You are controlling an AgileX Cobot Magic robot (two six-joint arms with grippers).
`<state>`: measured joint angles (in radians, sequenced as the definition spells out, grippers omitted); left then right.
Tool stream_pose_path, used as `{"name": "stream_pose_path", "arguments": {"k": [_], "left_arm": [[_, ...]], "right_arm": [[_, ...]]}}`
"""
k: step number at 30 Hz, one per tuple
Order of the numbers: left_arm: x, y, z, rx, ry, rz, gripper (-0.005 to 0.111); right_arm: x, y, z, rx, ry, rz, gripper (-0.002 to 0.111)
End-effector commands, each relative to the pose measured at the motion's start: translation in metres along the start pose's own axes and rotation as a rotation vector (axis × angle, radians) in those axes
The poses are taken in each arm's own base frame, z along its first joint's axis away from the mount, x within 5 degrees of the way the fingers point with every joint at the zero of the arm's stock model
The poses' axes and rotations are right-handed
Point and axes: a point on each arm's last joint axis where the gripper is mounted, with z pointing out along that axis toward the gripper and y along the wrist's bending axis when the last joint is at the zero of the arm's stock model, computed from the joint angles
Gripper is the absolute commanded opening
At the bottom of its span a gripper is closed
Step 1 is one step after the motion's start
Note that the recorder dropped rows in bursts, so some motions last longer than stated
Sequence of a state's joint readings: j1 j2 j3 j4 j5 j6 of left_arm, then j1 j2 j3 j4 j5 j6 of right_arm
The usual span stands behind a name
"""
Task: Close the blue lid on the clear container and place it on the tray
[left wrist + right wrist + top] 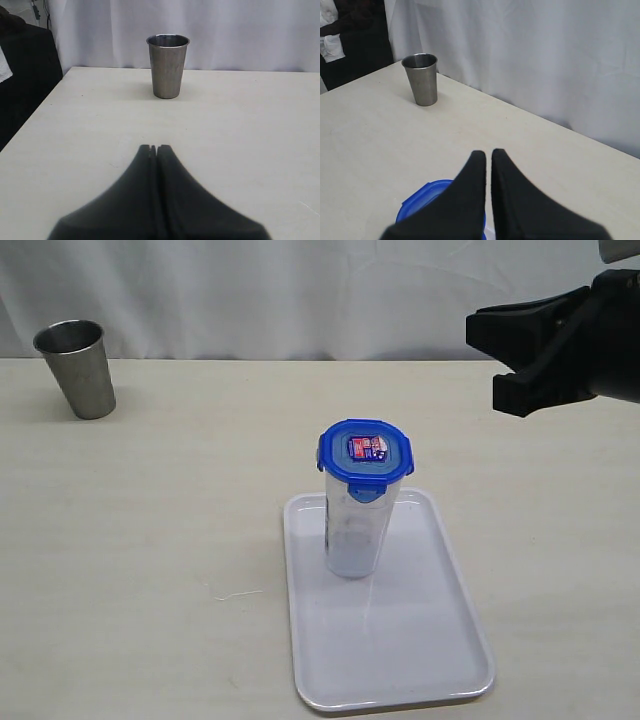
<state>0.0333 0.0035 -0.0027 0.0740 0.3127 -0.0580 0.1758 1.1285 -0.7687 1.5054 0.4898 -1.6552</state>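
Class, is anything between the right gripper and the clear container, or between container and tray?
Nothing visible. No object lies between the right gripper and the clear container, which stands on the tray; the steel cup stands far aside.

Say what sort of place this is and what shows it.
Probably a robot test bench in a lab: a pale table backed by a white curtain, a black gripper, and a few props: a lidded container on a tray, a steel cup.
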Motion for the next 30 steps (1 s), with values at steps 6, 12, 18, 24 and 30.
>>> {"name": "stream_pose_path", "arguments": {"k": [6, 12, 18, 24, 30], "left_arm": [[0.000, 0.000, 0.000, 0.001, -0.006, -0.005, 0.000], [0.000, 0.000, 0.000, 0.001, -0.006, -0.005, 0.000], [0.000, 0.000, 0.000, 0.001, -0.006, -0.005, 0.000], [0.000, 0.000, 0.000, 0.001, -0.006, -0.005, 0.000], [0.000, 0.000, 0.000, 0.001, -0.006, -0.005, 0.000]], "right_arm": [[-0.008, 0.000, -0.013, 0.075, -0.041, -0.025, 0.005], [-0.021, 0.011, -0.054, 0.178, -0.161, -0.059, 0.005], [-0.045, 0.041, -0.125, 0.251, -0.415, -0.126, 0.005], [-0.039, 0.055, -0.161, 0.329, -0.505, -0.166, 0.005], [-0.004, 0.053, -0.191, 0.518, -0.559, 0.002, 0.005]]}}
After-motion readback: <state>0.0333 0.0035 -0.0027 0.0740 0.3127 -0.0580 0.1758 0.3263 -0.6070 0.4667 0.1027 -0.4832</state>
